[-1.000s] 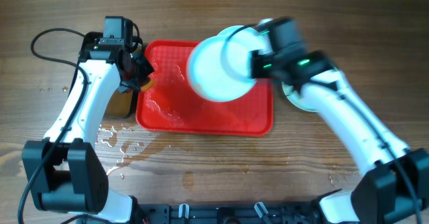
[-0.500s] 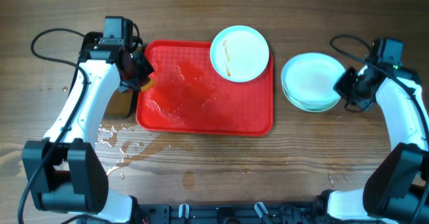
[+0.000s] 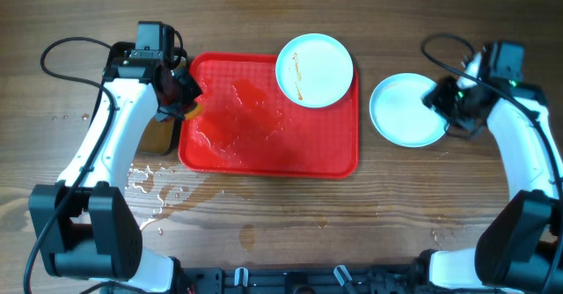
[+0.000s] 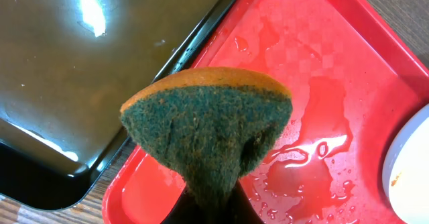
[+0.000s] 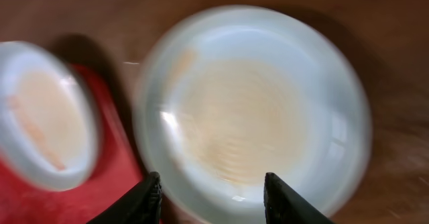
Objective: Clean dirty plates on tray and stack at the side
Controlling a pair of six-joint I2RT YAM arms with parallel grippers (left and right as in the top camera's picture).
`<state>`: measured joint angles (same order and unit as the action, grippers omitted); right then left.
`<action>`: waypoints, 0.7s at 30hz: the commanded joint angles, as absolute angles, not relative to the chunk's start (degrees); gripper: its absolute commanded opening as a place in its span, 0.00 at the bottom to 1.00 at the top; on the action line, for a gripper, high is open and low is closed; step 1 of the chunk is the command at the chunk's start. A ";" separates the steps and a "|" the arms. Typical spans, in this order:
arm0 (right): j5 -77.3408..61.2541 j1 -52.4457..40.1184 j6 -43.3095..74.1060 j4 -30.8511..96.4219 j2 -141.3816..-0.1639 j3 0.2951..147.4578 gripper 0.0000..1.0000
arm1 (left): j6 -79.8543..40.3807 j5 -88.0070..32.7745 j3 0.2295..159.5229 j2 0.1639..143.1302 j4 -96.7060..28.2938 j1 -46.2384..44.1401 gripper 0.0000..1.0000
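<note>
The red tray [image 3: 264, 144] lies mid-table with water pooled on it. One plate [image 3: 314, 69] streaked with orange-brown sauce sits on its far right corner; it also shows in the right wrist view [image 5: 40, 113]. A stack of clean plates [image 3: 405, 109] stands on the wood right of the tray, blurred in the right wrist view [image 5: 251, 110]. My left gripper [image 3: 186, 99] is shut on a green and orange sponge [image 4: 208, 133] above the tray's left edge [image 4: 134, 184]. My right gripper [image 3: 442, 100] is open and empty above the stack's right side; its fingers [image 5: 211, 200] show apart.
A dark metal pan [image 4: 74, 83] with brownish liquid sits just left of the tray, partly under my left arm [image 3: 158, 131]. Water drops lie on the wood near the tray's front left [image 3: 145, 184]. A cable loops at the far left.
My right gripper set its plate on the stack right of the tray, let go, and has moved slightly left over the stack. The left arm has not moved.
</note>
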<state>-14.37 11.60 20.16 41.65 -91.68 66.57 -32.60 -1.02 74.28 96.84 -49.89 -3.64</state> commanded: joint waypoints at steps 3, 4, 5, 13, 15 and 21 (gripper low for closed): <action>-13.78 -2.09 25.39 37.74 -93.51 73.89 0.47 | -31.73 -1.52 75.20 95.57 -49.78 -3.66 0.04; -13.30 -3.95 25.65 37.89 -95.57 75.44 0.47 | -31.73 -1.52 75.20 95.57 -49.76 -3.70 0.04; -13.26 -6.04 25.67 38.81 -99.15 78.06 0.48 | -31.73 -1.52 75.20 95.57 -49.74 -3.68 0.04; -7.49 -11.16 26.98 44.49 -121.36 92.58 0.36 | -31.75 -1.52 75.20 95.57 -49.50 -3.68 0.04; -6.44 -11.35 26.92 44.82 -121.67 92.55 0.34 | -31.75 -1.52 75.20 95.57 -49.50 -3.68 0.04; -6.28 -13.78 25.47 45.23 -123.24 92.51 0.13 | -31.73 -1.50 75.11 95.57 -49.71 -3.75 0.04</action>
